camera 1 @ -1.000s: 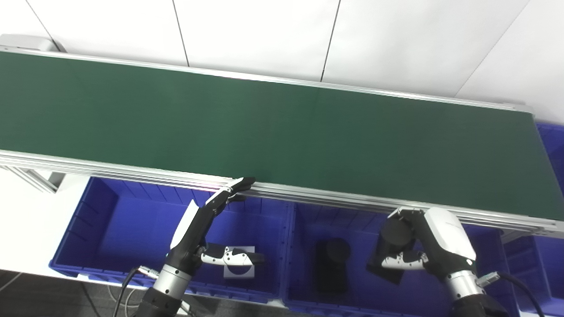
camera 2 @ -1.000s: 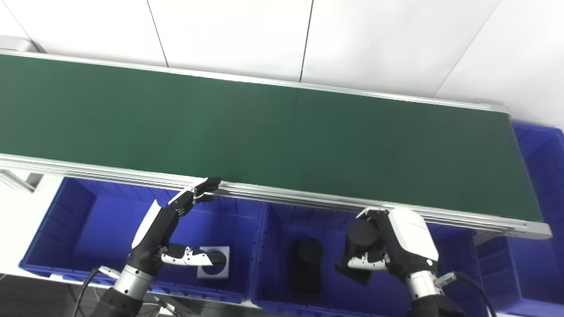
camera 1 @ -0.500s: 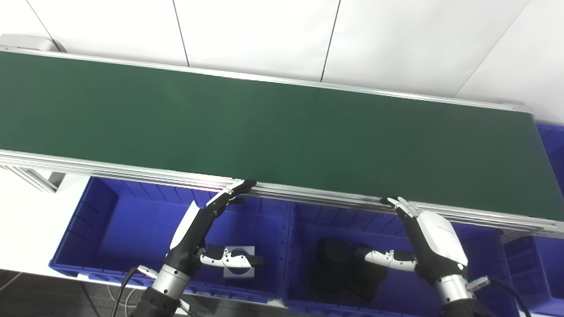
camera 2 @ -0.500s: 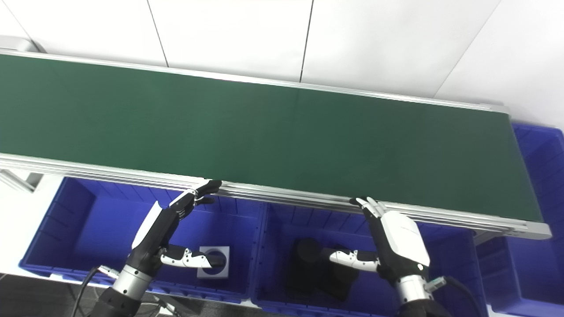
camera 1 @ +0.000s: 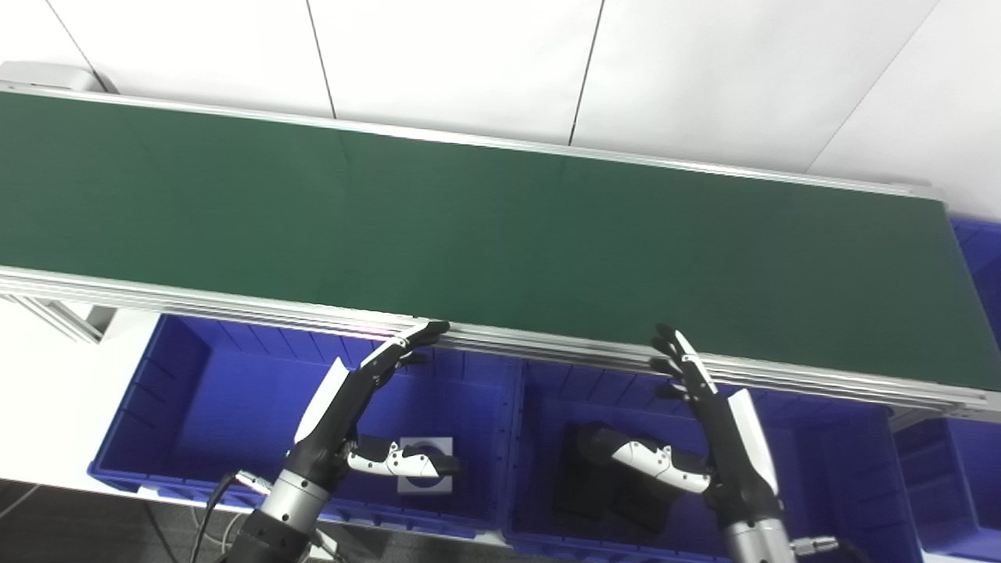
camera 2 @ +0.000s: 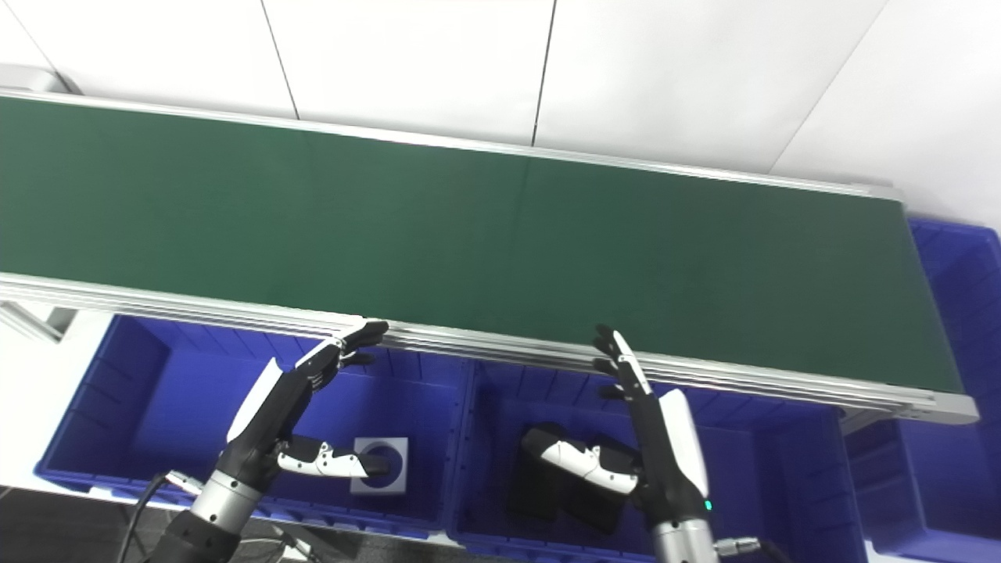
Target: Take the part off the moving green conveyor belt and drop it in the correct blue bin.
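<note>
- The long green conveyor belt (camera 1: 500, 227) with aluminium side rails ran across the scene from far left to right, its surface bare.
- A large blue plastic bin (camera 1: 195, 407) sat below the belt's near rail on the left, with a second blue plastic bin (camera 1: 844, 477) just beside it on the right.
- Two black parts (camera 1: 606, 485) lay side by side on the floor of the right bin.
- A small white square part with a dark round centre (camera 1: 426, 475) lay in the left bin.
- The right hand (camera 1: 715, 438) was released, fingers spread and pointing toward the belt's near rail, above the black parts.
- The left hand (camera 1: 352, 414) was also released and held nothing, fingertips (camera 1: 432, 330) at the near rail.
</note>
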Available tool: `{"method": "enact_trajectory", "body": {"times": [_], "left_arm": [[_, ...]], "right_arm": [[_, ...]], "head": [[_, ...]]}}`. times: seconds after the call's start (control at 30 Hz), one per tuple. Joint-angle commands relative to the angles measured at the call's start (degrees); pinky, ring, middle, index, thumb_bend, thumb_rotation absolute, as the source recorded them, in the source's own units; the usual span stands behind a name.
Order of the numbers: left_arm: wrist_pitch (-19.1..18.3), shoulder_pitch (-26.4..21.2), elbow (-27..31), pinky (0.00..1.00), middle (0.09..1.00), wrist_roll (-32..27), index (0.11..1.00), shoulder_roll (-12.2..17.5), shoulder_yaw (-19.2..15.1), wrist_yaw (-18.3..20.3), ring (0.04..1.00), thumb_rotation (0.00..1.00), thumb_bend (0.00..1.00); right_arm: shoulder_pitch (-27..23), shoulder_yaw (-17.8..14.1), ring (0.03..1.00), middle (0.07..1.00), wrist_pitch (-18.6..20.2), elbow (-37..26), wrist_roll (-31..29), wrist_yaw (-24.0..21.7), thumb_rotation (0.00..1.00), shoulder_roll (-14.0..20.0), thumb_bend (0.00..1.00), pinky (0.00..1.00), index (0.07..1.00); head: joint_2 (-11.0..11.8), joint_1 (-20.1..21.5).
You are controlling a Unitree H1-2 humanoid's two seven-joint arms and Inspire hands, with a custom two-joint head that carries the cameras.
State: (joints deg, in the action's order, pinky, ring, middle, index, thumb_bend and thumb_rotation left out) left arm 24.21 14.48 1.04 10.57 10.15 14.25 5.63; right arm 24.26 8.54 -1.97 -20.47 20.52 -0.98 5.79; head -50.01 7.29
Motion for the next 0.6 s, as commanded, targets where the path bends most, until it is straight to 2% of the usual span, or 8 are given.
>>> {"method": "enact_trajectory", "body": {"times": [0.0,0.1,0.33,0.57], "left_arm": [[1.51,0.21,1.27,0.79,0.885,-0.20,0.855,0.26,-0.38,0.23,0.871,0.31,0.89],[1.60,0.26,1.23,0.79,0.885,-0.61,0.855,0.54,-0.59,0.54,0.872,0.31,0.89],[0.65,-0.14,1.86,0.79,0.902,-1.52,0.865,1.25,-1.39,2.00,0.878,0.30,0.89],[2.05,-3.28,-1.35,0.79,0.903,-3.15,0.874,2.26,-2.03,3.41,0.883,0.32,0.89]], "right_arm": [[1.17,0.79,0.852,0.879,-5.37,0.52,-1.24,1.97,0.42,-1.55,0.86,0.78,0.964],[1.91,1.63,0.847,0.872,-5.93,1.03,-0.64,2.90,0.39,-2.55,0.87,0.78,0.966],[2.51,2.47,0.846,0.882,-4.07,0.72,0.30,2.95,0.37,-3.55,0.89,0.78,0.976],[1.73,3.85,0.840,0.888,-3.73,2.00,3.93,3.89,0.38,-4.79,0.88,0.78,0.971]], "head": [[0.16,0.43],[0.64,2.07],[1.36,5.03],[0.90,13.45]]}}
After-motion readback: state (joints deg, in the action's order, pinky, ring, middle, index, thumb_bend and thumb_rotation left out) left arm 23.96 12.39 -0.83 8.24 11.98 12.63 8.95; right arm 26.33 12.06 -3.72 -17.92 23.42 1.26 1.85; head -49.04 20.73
